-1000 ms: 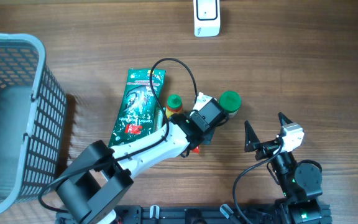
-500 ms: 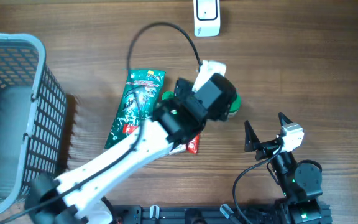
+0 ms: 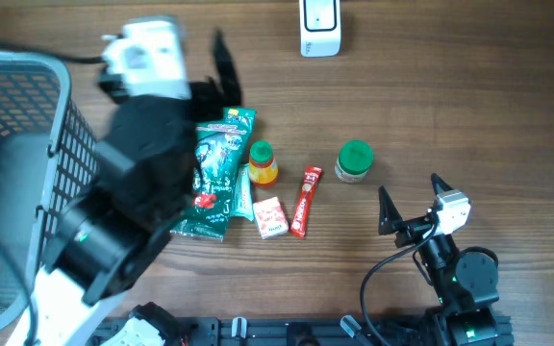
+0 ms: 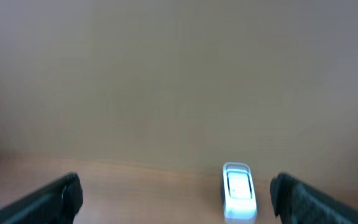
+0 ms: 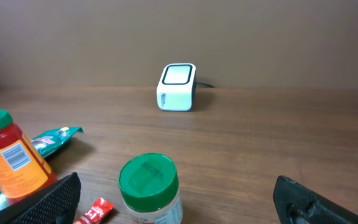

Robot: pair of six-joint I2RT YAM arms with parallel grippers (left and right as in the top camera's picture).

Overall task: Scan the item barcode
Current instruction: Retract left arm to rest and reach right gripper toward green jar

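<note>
The left gripper [image 4: 174,190], jaws apart and empty, hangs high by the basket [image 3: 27,67] at left, and its arm hides the packet's [image 3: 221,173] left edge. The right gripper [image 3: 409,190], also apart, waits near right. The bottle [image 3: 262,163], box [image 3: 270,217], sachet [image 3: 304,200] and jar [image 3: 355,161] lie in the middle, and the scanner [image 3: 319,27] stands far.

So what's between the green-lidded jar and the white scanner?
Nothing: only bare wooden table between the green-lidded jar and the white scanner, clearest in the right wrist view.

Overhead straight down; wrist views level, both facing scanner [image 5: 177,87]; left blurry, seemingly higher
</note>
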